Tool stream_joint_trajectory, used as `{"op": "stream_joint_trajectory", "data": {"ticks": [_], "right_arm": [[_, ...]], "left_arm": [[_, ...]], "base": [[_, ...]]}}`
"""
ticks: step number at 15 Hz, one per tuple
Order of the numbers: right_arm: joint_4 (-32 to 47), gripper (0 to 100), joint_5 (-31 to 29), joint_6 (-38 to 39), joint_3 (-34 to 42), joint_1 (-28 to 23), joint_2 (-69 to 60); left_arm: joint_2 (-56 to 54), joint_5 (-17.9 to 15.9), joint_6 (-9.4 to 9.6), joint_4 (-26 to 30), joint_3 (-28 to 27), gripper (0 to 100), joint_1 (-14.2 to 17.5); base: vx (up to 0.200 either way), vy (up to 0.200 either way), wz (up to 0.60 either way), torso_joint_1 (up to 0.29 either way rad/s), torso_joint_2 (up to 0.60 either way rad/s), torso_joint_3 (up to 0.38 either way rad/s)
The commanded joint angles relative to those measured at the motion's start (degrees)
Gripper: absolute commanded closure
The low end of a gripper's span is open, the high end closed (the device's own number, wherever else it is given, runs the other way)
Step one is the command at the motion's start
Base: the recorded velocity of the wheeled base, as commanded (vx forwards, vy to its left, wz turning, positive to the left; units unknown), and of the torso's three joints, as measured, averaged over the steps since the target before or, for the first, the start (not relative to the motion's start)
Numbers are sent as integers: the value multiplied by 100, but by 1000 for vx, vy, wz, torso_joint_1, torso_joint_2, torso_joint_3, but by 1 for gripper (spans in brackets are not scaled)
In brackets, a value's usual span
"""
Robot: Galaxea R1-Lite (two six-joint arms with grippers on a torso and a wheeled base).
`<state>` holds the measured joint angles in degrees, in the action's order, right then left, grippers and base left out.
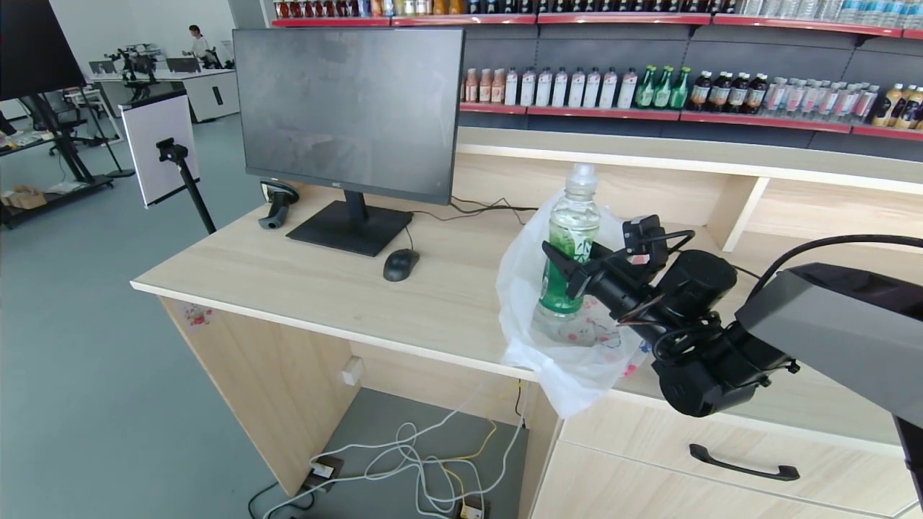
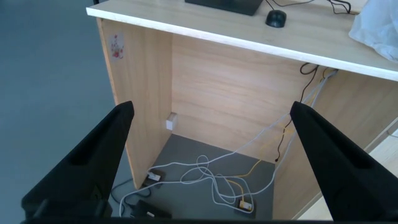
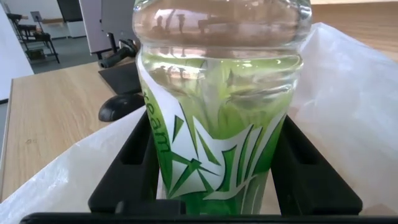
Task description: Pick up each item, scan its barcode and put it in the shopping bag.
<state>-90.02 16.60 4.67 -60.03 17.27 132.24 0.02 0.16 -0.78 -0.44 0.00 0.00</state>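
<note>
- Head camera looks down on the counter, bottle right of centre.
- Right wrist camera presses close against that bottle.
- Left wrist camera sits low before the counter, sharing its mouse with the head camera.

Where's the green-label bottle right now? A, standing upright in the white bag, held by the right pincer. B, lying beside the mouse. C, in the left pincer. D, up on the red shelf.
A: the bottle stands upright inside the white bag, the right pincer clamped on its label.

Wood counter w/ monitor, mouse, scanner, shopping bag on top.
</note>
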Motion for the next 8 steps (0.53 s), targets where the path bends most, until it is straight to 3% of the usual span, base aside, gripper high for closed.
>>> {"op": "stream_joint_trajectory", "data": {"ticks": [1, 5, 6, 8], "right_arm": [[2, 100, 1, -1, 105, 4, -50], [2, 100, 1, -1, 334, 74, -111], [2, 0, 1, -1, 351, 83, -137], [2, 0, 1, -1, 369, 74, -181]], "left_arm": [[6, 2, -1, -9, 0, 0, 0], [6, 2, -1, 0, 0, 0, 0], [6, 2, -1, 0, 0, 0, 0], [6, 2, -1, 0, 0, 0, 0]], "base": [[0, 0, 0, 0, 0, 0], [0, 0, 0, 0, 0, 0], [0, 0, 0, 0, 0, 0], [0, 0, 0, 0, 0, 0]]}}
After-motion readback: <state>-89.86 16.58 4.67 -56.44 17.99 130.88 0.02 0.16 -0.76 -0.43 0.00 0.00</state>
